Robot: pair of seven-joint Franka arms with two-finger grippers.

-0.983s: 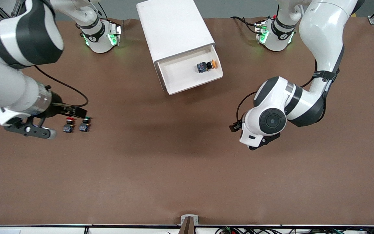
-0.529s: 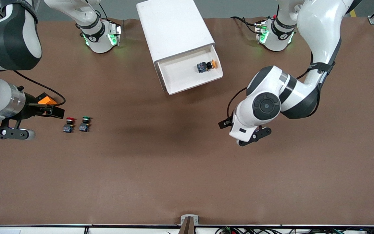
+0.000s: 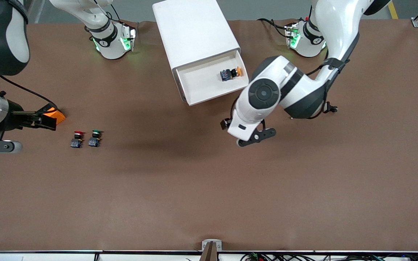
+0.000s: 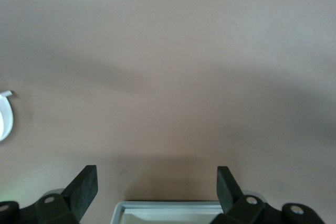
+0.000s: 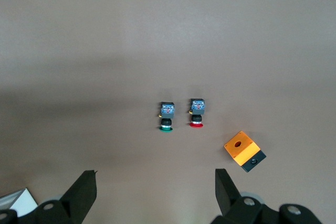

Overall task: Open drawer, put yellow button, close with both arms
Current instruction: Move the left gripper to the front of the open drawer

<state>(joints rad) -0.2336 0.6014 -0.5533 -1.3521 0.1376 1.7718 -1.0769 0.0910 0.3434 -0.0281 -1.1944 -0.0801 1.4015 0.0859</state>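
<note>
left gripper (image 4: 153,188) swung toward the open drawer (image 3: 212,81), both grippers empty and spread; yellow button (image 3: 230,73) lies sideways inside

No text, label, brand, number or sign can be read anywhere in these views. The white cabinet (image 3: 194,32) is plain on its top. The small markings on the collars of the two arm bases just beside the cabinet are too small to make out, and the buttons' coloured caps carry no legible print.
</note>
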